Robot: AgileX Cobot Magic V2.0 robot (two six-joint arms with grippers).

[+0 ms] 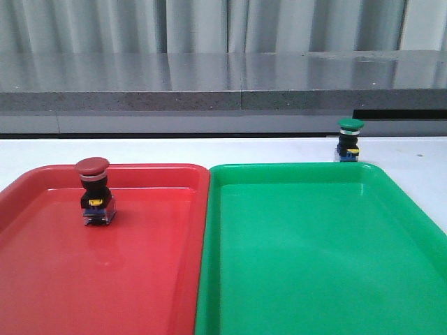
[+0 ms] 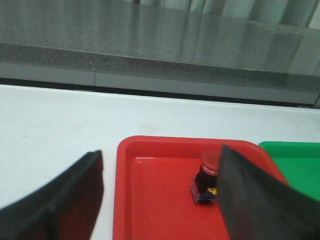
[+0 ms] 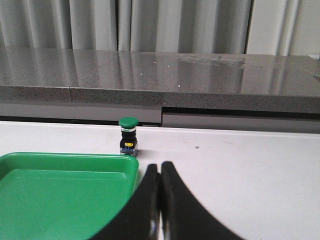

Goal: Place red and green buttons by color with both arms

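Front view: red button [image 1: 93, 190] stands upright inside the red tray [image 1: 42, 279], upper left; green button [image 1: 349, 139] stands on the table [image 1: 412, 157] just behind the green tray [image 1: 314, 265]. My left gripper [image 2: 160, 200] is spread wide, empty; my right gripper [image 3: 160, 200] is closed, empty, well apart from the green button.

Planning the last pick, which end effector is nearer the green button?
Right. The right end effector, shut, faces the green button across bare table beyond the green tray. The left end effector, open, is over the red tray.
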